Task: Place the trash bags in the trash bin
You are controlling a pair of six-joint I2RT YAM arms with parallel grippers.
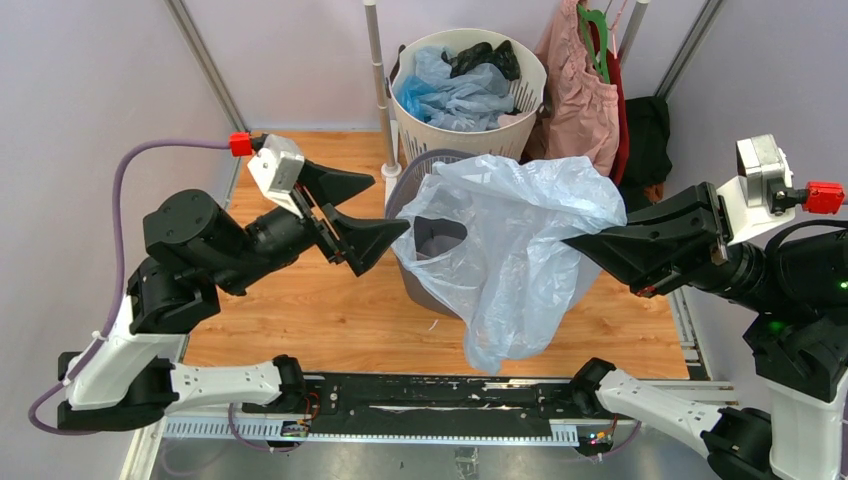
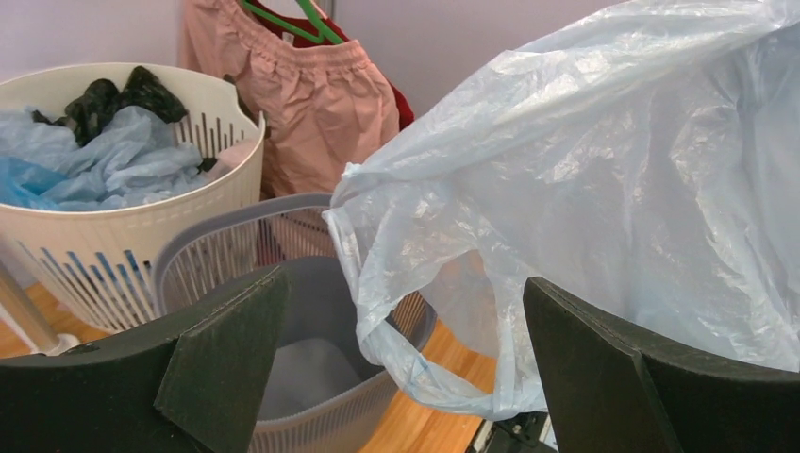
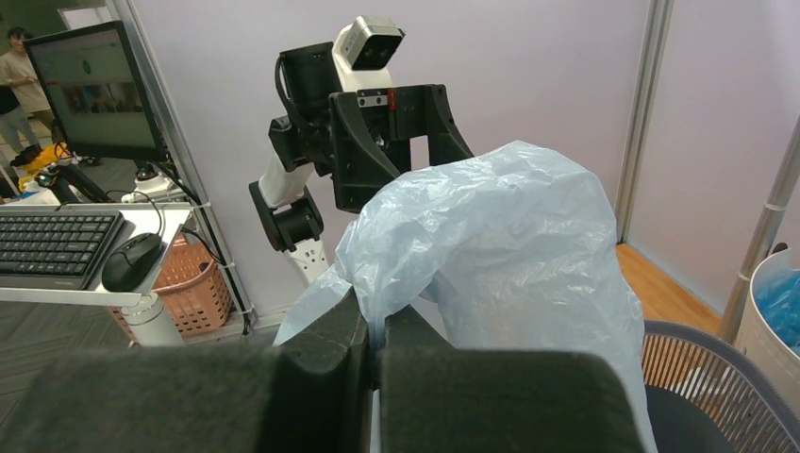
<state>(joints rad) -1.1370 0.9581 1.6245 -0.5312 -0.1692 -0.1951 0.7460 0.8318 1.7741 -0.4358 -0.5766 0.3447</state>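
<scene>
R gripper [image 1: 572, 241], right of the dark grey mesh trash bin [image 1: 425, 290], has jaws fully closed, pinching the right edge of the large pale blue see-through plastic trash bag [image 1: 520, 235]. Bag is held up in the air, billowing above rim & hanging down outside bin's front-right side. L gripper [image 1: 390, 205], just left of bin rim, jaws spread wide, nothing in them; lower fingertip v. close to bag, contact unclear. Round white slotted plastic basket [image 1: 505, 135] directly behind bin; pink cloth garment [image 1: 580, 100] behind-right of bin.
</scene>
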